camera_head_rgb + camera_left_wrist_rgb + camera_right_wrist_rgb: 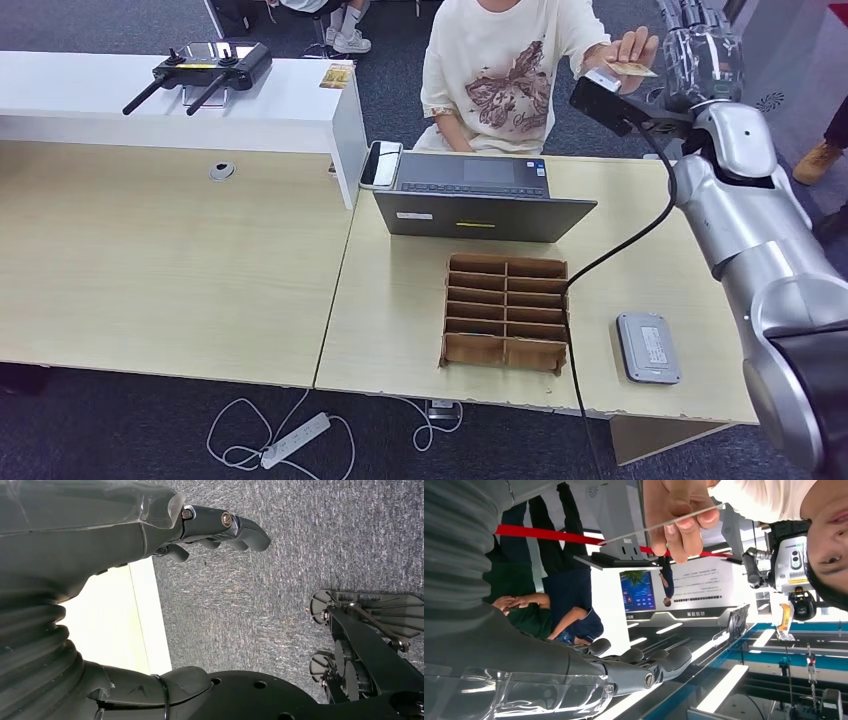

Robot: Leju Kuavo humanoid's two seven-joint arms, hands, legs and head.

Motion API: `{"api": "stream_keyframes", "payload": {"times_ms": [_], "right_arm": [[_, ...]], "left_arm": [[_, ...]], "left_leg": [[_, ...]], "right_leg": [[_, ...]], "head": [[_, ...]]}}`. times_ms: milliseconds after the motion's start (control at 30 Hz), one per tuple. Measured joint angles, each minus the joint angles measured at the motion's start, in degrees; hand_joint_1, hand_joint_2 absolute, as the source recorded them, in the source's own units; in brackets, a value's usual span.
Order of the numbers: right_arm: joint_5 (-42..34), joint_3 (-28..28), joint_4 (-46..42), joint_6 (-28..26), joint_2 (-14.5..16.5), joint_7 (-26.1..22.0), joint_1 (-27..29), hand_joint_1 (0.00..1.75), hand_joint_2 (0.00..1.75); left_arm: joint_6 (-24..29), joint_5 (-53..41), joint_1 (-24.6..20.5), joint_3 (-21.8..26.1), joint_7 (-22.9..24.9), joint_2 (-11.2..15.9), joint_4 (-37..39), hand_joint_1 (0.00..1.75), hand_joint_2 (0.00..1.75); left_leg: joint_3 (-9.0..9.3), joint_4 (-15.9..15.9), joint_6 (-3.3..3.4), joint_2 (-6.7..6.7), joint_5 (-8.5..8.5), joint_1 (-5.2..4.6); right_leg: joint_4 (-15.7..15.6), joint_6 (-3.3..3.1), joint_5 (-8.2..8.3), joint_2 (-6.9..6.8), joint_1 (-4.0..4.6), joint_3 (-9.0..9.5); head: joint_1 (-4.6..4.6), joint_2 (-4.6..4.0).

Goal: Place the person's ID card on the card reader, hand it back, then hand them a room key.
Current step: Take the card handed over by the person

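Note:
A person in a cream shirt (505, 75) sits behind the desk and holds out the yellowish ID card (630, 68) between their fingers. My right hand (700, 52) is raised beside that card, a little to its right, not touching it. In the right wrist view the card (659, 525) is edge-on in the person's hand (681, 510), and my fingers (644, 664) lie stretched out and empty, apart from it. The grey card reader (648, 347) lies flat near the desk's front right. My left hand (220, 527) hangs over carpet, fingers loosely bent, holding nothing.
A cardboard divider box (507, 312) stands in the desk's middle, with a cable running along its right side. Behind it are a grey laptop (480, 195) and a phone (380, 163). A white counter (170, 100) with a controller stands at back left. A power strip (295, 440) lies on the floor.

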Motion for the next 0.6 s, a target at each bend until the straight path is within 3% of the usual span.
{"api": "stream_keyframes", "payload": {"times_ms": [167,267,300,400,433,500,600], "right_arm": [[0.1,0.0,0.6,0.0,0.0,0.2,0.0,0.0,1.75],[0.5,0.0,0.9,0.0,0.0,0.6,-0.1,0.15,1.75],[0.7,0.0,1.1,0.0,0.0,0.7,-0.2,0.33,1.75],[0.8,0.0,1.4,-0.1,0.0,0.8,-0.2,1.31,1.75],[0.8,0.0,1.6,-0.1,0.0,0.8,-0.2,1.57,1.75],[0.8,0.0,1.8,-0.1,0.0,0.8,-0.3,1.73,1.75],[0.7,0.0,2.0,-0.2,-0.3,0.6,-0.3,1.75,1.75]], "left_arm": [[0.0,0.0,0.0,0.0,0.0,0.0,0.0,0.0,1.75],[0.0,0.2,0.0,0.0,0.0,0.1,0.0,0.0,1.75],[-0.1,0.2,0.0,0.0,-0.1,0.2,0.0,0.0,1.75],[-0.1,0.2,0.0,0.0,-0.1,0.3,0.0,0.0,1.75],[-0.1,0.2,0.0,0.0,-0.1,0.3,0.0,0.0,1.75],[-0.1,0.2,0.1,0.0,-0.2,0.4,0.0,0.0,1.75],[-0.1,0.2,0.2,0.0,-0.2,0.5,0.0,0.0,1.75]], "left_leg": [[0.0,0.0,0.0,0.0,0.0,0.0],[0.0,0.0,0.0,0.0,0.0,0.0],[0.0,0.0,0.0,0.0,0.0,0.0],[0.01,0.0,0.0,0.01,0.0,0.0],[0.01,0.0,0.0,0.01,0.0,0.0],[0.02,0.0,0.0,0.02,0.0,0.0],[0.01,0.0,0.0,0.01,0.0,0.0]], "right_leg": [[0.0,0.0,0.0,0.0,0.0,0.0],[0.0,0.0,0.0,0.0,0.0,0.0],[0.0,0.0,0.0,0.0,0.0,0.0],[0.0,0.0,0.0,0.01,0.0,0.0],[0.0,0.0,0.0,0.01,0.0,-0.01],[0.0,0.0,0.0,0.02,0.0,-0.01],[0.0,0.0,0.0,0.02,0.0,-0.01]], "head": [[0.0,0.0],[0.0,0.0],[0.01,0.0],[0.01,0.0],[0.0,0.0],[0.0,0.0],[0.01,0.0]]}}
